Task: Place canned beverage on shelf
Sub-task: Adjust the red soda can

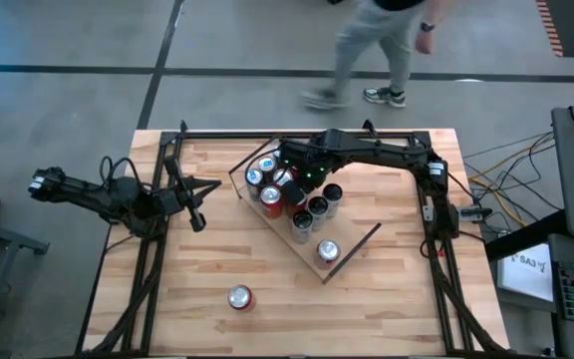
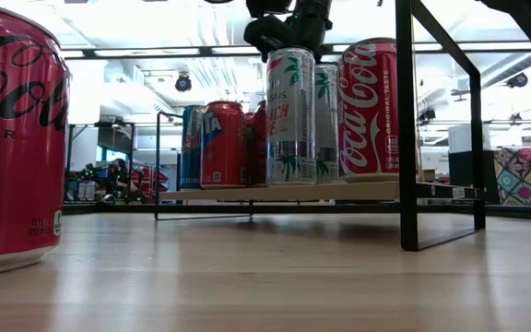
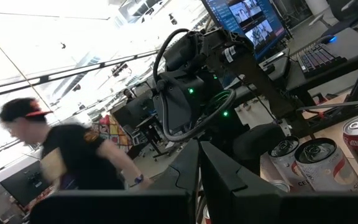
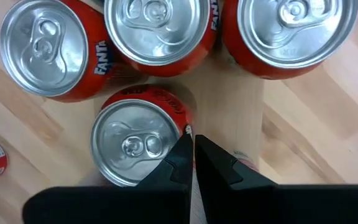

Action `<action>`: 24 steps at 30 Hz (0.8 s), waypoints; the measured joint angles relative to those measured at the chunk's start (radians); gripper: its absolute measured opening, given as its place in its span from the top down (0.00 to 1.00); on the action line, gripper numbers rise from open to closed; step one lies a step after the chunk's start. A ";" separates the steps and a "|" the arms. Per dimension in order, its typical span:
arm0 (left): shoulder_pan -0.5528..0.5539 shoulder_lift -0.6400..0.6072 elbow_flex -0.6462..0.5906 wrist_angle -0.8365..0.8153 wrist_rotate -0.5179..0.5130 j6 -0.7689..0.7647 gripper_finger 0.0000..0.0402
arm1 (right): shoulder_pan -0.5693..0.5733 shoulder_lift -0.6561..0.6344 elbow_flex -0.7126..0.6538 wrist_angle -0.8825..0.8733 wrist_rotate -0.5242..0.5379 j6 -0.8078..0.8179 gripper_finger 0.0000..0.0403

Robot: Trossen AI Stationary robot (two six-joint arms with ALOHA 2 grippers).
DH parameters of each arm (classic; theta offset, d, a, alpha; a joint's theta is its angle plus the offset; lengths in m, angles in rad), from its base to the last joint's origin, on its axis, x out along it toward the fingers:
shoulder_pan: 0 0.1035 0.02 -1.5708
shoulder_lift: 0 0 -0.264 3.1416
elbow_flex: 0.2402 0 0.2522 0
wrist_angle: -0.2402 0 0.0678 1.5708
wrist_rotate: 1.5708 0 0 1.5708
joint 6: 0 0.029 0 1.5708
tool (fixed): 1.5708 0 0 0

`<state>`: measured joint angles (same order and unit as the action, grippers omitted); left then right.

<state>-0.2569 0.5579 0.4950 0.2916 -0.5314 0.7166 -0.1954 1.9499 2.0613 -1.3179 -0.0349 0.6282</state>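
High view: my right gripper (image 1: 289, 186), fingers together, hovers over the shelf (image 1: 352, 244) cans (image 1: 305, 207); my left gripper (image 1: 198, 221) closed too

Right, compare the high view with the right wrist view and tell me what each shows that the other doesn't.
Only the high view shows the left claw shut beside the shelf, the table frame, and a person walking past.

Only the right wrist view shows Fanta lettering on a can, and the right claw shut just above the cans.

Both show the lone can off the shelf.
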 joint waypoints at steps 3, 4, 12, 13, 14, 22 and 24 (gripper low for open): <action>0.000 0.000 0.000 0.000 0.000 0.000 1.00 | 0.000 0.000 0.002 -0.002 0.000 -0.001 0.98; 0.000 0.000 0.000 0.000 0.000 0.000 1.00 | 0.000 0.001 0.007 -0.006 0.001 -0.001 0.98; 0.000 0.000 0.000 0.000 0.000 0.000 1.00 | -0.005 0.000 0.027 -0.043 0.061 -0.018 0.98; 0.000 0.000 0.000 0.000 0.000 0.000 1.00 | -0.005 0.001 0.027 -0.042 0.062 -0.020 0.98; 0.000 0.000 0.000 0.000 0.000 0.000 1.00 | -0.005 0.001 0.025 -0.040 0.063 -0.023 0.98; 0.000 0.000 0.000 -0.001 0.000 0.000 1.00 | 0.008 0.005 0.015 -0.024 0.061 -0.025 0.98; 0.000 0.000 0.000 0.000 0.000 0.000 1.00 | 0.015 0.005 0.015 -0.015 0.058 -0.025 0.98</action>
<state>-0.2569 0.5579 0.4952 0.2913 -0.5316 0.7170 -0.1806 1.9545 2.0762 -1.3330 0.0230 0.6029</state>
